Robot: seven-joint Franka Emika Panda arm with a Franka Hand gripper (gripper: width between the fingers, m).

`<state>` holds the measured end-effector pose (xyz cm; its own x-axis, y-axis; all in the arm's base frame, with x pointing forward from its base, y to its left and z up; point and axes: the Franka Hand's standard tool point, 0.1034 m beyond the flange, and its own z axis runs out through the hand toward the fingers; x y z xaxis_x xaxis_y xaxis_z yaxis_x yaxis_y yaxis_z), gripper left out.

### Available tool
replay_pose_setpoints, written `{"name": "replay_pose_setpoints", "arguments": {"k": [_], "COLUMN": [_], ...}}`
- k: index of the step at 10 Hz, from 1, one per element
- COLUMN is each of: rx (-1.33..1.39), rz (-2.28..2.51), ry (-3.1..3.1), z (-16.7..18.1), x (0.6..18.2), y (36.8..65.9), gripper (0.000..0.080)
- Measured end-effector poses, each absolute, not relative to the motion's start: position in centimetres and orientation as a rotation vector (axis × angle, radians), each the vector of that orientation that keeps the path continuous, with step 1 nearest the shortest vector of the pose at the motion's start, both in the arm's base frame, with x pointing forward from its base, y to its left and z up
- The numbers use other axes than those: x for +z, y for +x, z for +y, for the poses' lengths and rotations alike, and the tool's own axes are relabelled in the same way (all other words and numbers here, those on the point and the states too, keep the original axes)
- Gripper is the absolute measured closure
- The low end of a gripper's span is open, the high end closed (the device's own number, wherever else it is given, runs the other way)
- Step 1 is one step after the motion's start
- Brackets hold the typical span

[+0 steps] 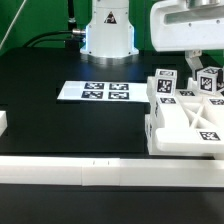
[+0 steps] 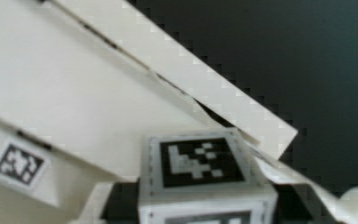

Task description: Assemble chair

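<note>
Gripper (image 1: 200, 62) is hanging at the exterior view's right, over the chair (image 1: 185, 118) parts clustered on the black table (image 1: 60, 120). Its 2 fingers are sitting partway closed on either side of a tagged white post (image 2: 202, 168), apparently gripping it. Marker board (image 1: 95, 92) is lying flat, well apart, toward the exterior view's left.

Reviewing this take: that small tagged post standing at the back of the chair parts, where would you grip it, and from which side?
Probably from above, jaws across the two side faces of the post near its top. It stands upright and blocky, flat-sided, with the gripper right over it; the seat crowds its base.
</note>
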<state>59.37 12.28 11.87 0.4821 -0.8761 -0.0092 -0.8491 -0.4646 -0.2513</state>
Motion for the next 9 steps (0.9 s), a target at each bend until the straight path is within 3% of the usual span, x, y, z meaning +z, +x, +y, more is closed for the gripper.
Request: {"name": "replay_pose_setpoints", "arguments": {"k": [1,2,3,4,5,9], "rx": [-0.176,-0.171,-0.171,-0.175,-0.177,-0.23], "rz": [1.537,1.557,1.543,1.482,1.482,1.045], "ry": [-2.466,-2.454,-2.464,-2.504,-2.504,-2.739], "z": [12.25,12.31,12.34,12.33,12.32,12.45], "x": [11.88,11.85,11.85,11.93,11.96,12.1], "y": [59.45,59.41,59.4,59.45,59.47,59.6], "gripper": [0.0515,0.0423,0.0423,0.0243,0.0179,0.0151]}}
